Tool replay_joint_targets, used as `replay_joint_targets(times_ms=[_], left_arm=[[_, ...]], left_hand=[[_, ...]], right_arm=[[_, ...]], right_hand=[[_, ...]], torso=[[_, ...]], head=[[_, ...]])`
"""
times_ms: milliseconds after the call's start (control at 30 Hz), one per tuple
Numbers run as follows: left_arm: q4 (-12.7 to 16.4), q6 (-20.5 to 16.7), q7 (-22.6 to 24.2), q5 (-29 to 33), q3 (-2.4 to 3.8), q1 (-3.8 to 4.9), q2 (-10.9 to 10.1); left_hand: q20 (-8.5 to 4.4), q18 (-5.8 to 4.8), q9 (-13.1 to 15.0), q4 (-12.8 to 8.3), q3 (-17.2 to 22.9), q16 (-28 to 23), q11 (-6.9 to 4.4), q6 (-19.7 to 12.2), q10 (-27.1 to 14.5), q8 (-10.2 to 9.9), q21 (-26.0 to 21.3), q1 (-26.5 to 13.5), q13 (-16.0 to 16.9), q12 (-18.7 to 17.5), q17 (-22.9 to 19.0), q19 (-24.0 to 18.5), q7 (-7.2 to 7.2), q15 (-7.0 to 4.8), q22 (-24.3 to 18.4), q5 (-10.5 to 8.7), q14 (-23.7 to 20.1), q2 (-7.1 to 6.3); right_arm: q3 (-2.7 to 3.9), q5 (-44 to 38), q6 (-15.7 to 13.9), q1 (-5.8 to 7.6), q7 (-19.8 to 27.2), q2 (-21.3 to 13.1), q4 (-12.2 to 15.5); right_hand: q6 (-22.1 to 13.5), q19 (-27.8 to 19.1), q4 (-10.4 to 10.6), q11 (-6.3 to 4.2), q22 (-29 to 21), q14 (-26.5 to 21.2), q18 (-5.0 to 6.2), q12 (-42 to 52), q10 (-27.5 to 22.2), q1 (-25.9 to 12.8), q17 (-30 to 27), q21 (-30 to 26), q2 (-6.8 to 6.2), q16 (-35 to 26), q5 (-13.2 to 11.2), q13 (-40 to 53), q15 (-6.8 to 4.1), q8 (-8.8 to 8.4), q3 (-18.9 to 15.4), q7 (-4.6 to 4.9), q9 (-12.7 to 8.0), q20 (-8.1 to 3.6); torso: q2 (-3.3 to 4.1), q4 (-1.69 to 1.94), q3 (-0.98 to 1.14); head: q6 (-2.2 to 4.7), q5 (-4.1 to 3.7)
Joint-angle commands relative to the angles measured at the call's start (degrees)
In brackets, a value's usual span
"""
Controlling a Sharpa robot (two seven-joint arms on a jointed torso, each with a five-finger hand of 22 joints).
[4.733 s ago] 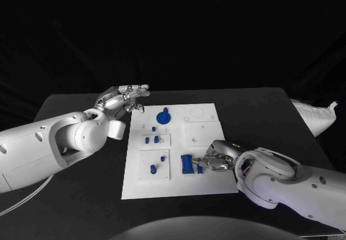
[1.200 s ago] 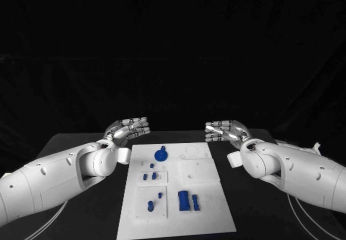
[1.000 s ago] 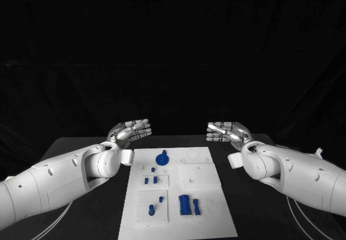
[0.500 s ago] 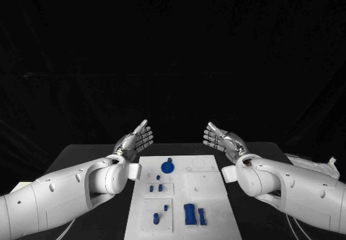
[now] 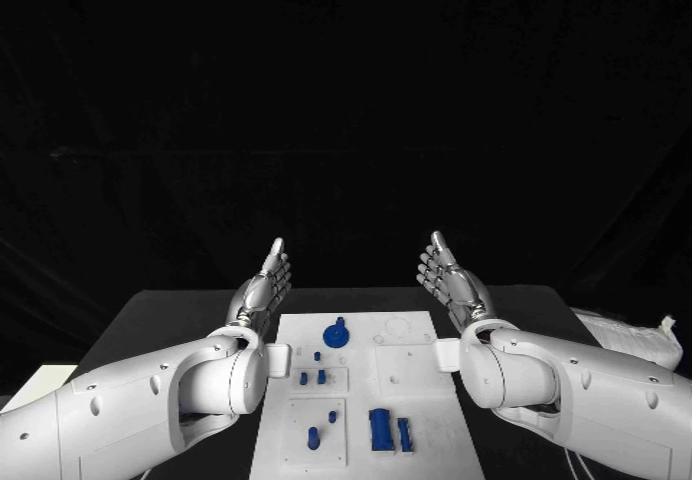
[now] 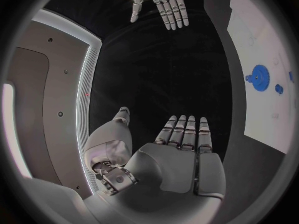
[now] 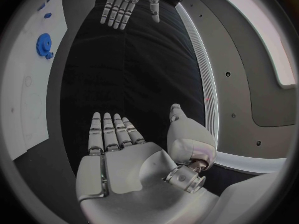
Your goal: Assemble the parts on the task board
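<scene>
Dim scene against black surroundings, lit from above; wrist views bend straight edges strongly.

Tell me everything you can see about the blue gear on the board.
The gear is a round, flat, toothed blue disc that looks like plastic, with a small knob rising from its middle. It sits at the far end of the white board, left of centre, beside a round outline marked on the board. Both hands are raised above the table's far end, so neither touches it.
</scene>
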Motion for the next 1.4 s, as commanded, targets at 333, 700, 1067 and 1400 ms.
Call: replay_joint_targets(times_ms=[333,700,1067,1400], left_arm=[[0.18,-3.26,2.03,-1.76,0.08,0.01,0.02],[0.18,-3.26,2.03,-1.76,0.08,0.01,0.02],[0.18,-3.26,2.03,-1.76,0.08,0.01,0.02],[0.18,-3.26,2.03,-1.76,0.08,0.01,0.02]], left_hand=[[-2.09,-2.17,-0.09,-0.06,-2.72,-1.24,-0.29,-8.01,-8.28,-0.38,-0.35,-10.97,-0.07,-0.33,-0.13,-6.23,-0.47,-0.19,-4.33,-0.59,-7.59,0.03],[-2.09,-2.17,-0.09,-0.06,-2.72,-1.24,-0.29,-10.52,-10.96,-0.38,-0.35,-14.42,-0.07,-0.33,-0.13,-11.92,-0.47,-0.19,-4.33,-0.59,-9.97,0.03],[-2.09,-2.17,-0.09,-0.06,-2.72,-1.24,-0.29,-15.23,-15.75,-0.38,-0.35,-20.93,-0.07,-0.33,-0.13,-11.92,-0.47,-0.19,-4.33,-0.59,-14.44,0.03],[-2.09,-2.17,-0.09,-0.06,-2.72,-1.24,-0.29,-15.23,-15.75,-0.38,-0.35,-20.93,-0.07,-0.33,-0.13,-11.92,-0.47,-0.19,-4.33,-0.59,-14.44,0.03]], right_arm=[[0.01,1.25,-2.38,0.03,2.05,0.0,0.11],[0.01,1.25,-2.38,0.03,2.05,0.0,0.11],[0.01,1.25,-2.38,0.03,2.05,0.0,0.11],[0.01,1.25,-2.38,0.03,2.05,0.0,0.11]], right_hand=[[-7.53,-8.85,0.0,-0.21,-0.1,-8.99,-1.82,-0.37,-8.57,-11.37,-0.19,-0.21,-0.04,-0.22,-0.3,-0.17,-0.05,-0.4,0.36,-0.56,-0.14,-1.03],[-9.94,-11.62,0.0,-0.21,-0.1,-11.98,-1.82,-0.37,-11.36,-15.07,-0.19,-0.21,-0.04,-0.22,-0.3,-0.17,-0.05,-0.4,0.36,-0.56,-0.14,-1.03],[-14.34,-16.8,0.0,-0.21,-0.1,-17.18,-1.82,-0.37,-16.34,-21.7,-0.19,-0.21,-0.04,-0.22,-0.3,-0.17,-0.05,-0.4,0.36,-0.56,-0.14,-1.03],[-14.34,-16.8,0.0,-0.21,-0.1,-17.18,-1.82,-0.37,-16.34,-21.7,-0.19,-0.21,-0.04,-0.22,-0.3,-0.17,-0.05,-0.4,0.36,-0.56,-0.14,-1.03]], torso=[[0.0,0.01,0.01],[0.0,0.01,0.01],[0.0,0.01,0.01],[0.0,0.01,0.01]], head=[[0.0,0.01],[0.0,0.01],[0.0,0.01],[0.0,0.01]])
